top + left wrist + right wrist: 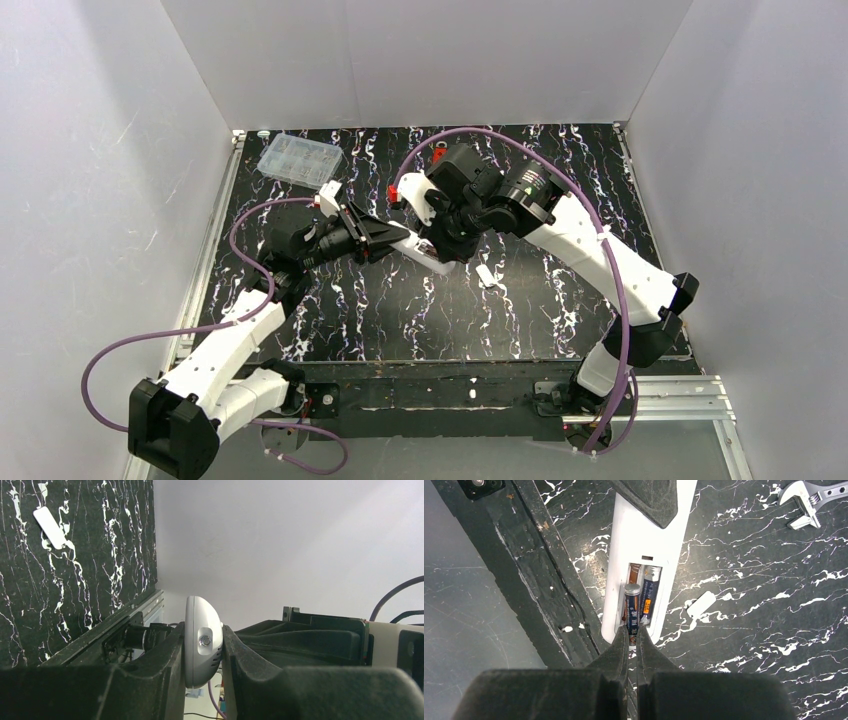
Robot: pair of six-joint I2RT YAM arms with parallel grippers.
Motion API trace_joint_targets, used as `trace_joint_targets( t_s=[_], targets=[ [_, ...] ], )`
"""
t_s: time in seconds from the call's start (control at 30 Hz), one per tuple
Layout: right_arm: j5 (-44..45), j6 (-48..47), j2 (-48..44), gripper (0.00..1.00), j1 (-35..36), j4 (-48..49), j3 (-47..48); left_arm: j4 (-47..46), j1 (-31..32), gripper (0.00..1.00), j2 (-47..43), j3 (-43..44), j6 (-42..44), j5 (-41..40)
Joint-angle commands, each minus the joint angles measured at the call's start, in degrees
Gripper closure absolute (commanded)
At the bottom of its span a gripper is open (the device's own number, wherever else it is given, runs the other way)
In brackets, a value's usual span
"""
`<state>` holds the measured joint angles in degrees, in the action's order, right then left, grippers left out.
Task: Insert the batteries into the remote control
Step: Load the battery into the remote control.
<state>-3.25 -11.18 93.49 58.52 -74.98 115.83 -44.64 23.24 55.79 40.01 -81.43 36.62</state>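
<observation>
The white remote control (428, 257) hangs above the table with its back up, and my left gripper (396, 240) is shut on one end of it. In the left wrist view that rounded end (201, 650) sits clamped between the black fingers (165, 655). The open battery recess (638, 570) holds one battery (650, 594) lying flat. A second battery (632, 605) sits tilted in the left slot, its near end pinched by my right gripper (632, 632), which is shut on it. From above, the right gripper (447, 247) points down onto the remote.
A small white cover piece (487, 277) lies on the black marbled table right of the remote. A red-handled wrench (808, 499) lies farther back, and a clear compartment box (298, 160) stands at the back left. White walls enclose the table.
</observation>
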Motion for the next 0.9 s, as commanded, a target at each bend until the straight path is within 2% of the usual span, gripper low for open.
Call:
trace_joint_targets(
  t_s=[0.0, 0.13, 0.47, 0.87],
  targets=[
    [-0.9, -0.6, -0.4, 0.98, 0.3, -0.1, -0.2, -4.7, 0.6, 1.0, -1.3, 0.4, 0.0, 2.5],
    [-0.6, -0.2, -0.2, 0.93, 0.2, 0.2, 0.1, -4.8, 0.7, 1.0, -1.5, 0.4, 0.1, 2.5],
    [-0.3, 0.7, 0.5, 0.74, 0.4, 0.3, 0.8, -5.0, 0.8, 1.0, -1.5, 0.2, 0.2, 2.4],
    [-2.4, 1.5, 1.0, 0.64, 0.4, 0.7, 2.4, -5.2, 0.8, 1.0, -1.3, -0.3, 0.2, 2.4]
  ],
)
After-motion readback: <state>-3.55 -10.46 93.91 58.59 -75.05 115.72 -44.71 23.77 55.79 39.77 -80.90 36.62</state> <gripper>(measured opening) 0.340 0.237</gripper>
